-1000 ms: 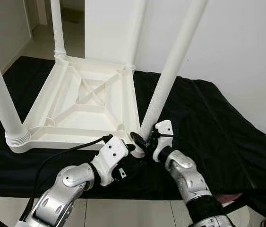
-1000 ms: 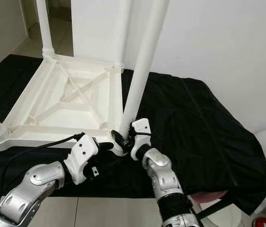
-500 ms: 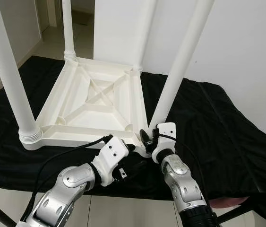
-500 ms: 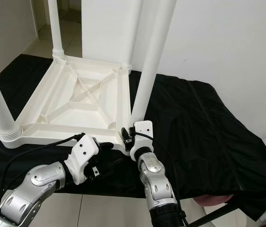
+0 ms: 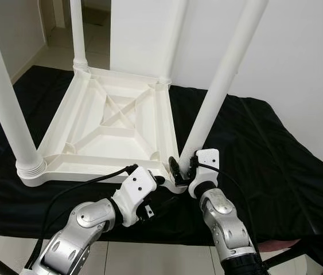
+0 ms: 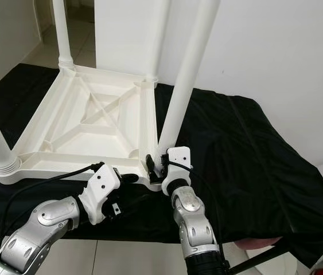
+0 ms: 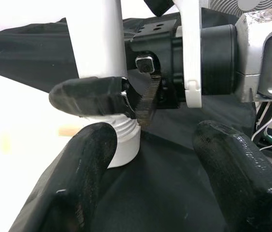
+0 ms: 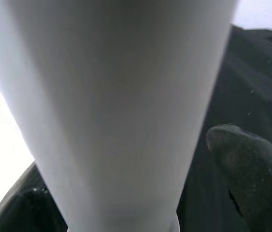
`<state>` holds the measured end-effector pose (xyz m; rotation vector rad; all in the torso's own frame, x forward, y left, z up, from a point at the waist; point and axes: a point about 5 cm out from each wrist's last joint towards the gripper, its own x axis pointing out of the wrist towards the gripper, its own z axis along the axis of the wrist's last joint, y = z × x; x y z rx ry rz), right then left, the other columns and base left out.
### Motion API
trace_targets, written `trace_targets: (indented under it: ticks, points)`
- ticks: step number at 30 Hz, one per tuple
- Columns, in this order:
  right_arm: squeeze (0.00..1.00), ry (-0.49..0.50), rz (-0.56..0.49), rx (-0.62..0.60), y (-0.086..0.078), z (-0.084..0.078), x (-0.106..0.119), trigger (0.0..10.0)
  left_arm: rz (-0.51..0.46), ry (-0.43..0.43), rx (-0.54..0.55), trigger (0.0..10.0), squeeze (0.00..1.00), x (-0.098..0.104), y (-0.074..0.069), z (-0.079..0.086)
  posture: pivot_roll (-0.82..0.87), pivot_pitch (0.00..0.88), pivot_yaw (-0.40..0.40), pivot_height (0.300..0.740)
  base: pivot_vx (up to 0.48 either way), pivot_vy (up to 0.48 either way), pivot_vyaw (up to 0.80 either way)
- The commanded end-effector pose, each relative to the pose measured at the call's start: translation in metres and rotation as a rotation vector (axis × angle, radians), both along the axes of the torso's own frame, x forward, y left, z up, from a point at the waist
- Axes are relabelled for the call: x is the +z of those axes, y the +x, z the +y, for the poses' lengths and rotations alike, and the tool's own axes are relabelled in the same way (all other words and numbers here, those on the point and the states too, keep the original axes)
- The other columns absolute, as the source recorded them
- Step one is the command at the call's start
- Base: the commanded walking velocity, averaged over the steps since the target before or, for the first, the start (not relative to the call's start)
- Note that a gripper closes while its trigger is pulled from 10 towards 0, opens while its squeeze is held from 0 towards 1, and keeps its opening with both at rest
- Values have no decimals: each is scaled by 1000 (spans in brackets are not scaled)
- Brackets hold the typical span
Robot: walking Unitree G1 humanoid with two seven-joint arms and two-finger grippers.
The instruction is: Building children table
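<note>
Black cloth [image 5: 264, 149] covers the bench, and we note it drapes over the near edge and the right-hand end. Behind it stands a white wall [image 5: 299, 51], with pale floor tiles [image 5: 63, 43] visible through a doorway at upper left.

On the cloth lies the children table [image 5: 112, 129], white plastic, turned upside down so that its ribbed underside faces up. We count four legs rising from its corners: the near-left leg [image 5: 3, 100] with a threaded collar at its foot, the far-left leg [image 5: 78, 31], the far-right leg [image 5: 175, 37] against the wall, and the near-right leg [image 5: 221, 83], which leans away to the right rather than standing plumb.

Our two arms meet at the near-right corner of the frame. The right gripper [image 5: 179, 167] sits at the base of the near-right leg, one finger on either side of it. In the right wrist view the leg fills most of the space between the fingers [image 8: 251, 164]; we record the gripper as open around the leg, with a gap between the right finger and the leg.

The left gripper [image 5: 160, 182] lies just beside it, low at the same corner. The left wrist view shows its fingers [image 7: 85, 166] spread apart, holding nothing, with the threaded collar [image 7: 123, 140] of the near-right leg just ahead of them and the right gripper's body directly behind.

A black cable [image 5: 81, 183] runs along the left arm toward the wrist.
</note>
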<state>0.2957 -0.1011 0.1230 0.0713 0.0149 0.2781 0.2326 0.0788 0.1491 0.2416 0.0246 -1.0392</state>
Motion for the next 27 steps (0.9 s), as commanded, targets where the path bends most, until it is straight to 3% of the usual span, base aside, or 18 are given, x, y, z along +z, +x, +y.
trace_targets:
  ticks: [1, 2, 5, 16, 24, 25, 26, 27]
  points:
    - [0, -6, 5, 38, 0, -5, -1, 10000, 9, 1, 10, 10000, 0, -2, 0, -1, 52, 0, -161, 740, 0, 0, 0]
    - [0, -6, 5, 38, 0, -5, -1, 10000, 9, 1, 10, 10000, 0, -2, 0, -1, 52, 0, -161, 740, 0, 0, 0]
    - [0, -77, -21, 206, -3, -12, -2, 10000, 11, 2, 9, 10000, 0, -2, -1, -1, 47, 0, -150, 740, 0, 0, 0]
    - [0, -160, -63, 449, 0, -33, 2, 10000, 13, 4, 0, 10000, 0, -2, -3, 0, 45, 0, -144, 740, 0, 0, 0]
    - [0, -235, -54, 601, 18, -40, 4, 10000, 12, 9, -13, 10000, 0, -1, -3, 0, 54, 0, -143, 740, 0, 0, 0]
    - [0, -240, -43, 627, 20, -39, 3, 8588, 12, 10, -15, 10000, 0, -2, -3, 0, 58, 0, -141, 740, 0, 0, 0]
    - [0, -240, -43, 627, 20, -39, 3, 8588, 12, 10, -15, 10000, 0, -2, -3, 0, 58, 0, -141, 740, 0, 0, 0]
    - [0, -247, -36, 650, 21, -39, 2, 6863, 12, 11, -17, 10000, 0, -2, -3, 0, 58, 0, -141, 740, 0, 0, 0]
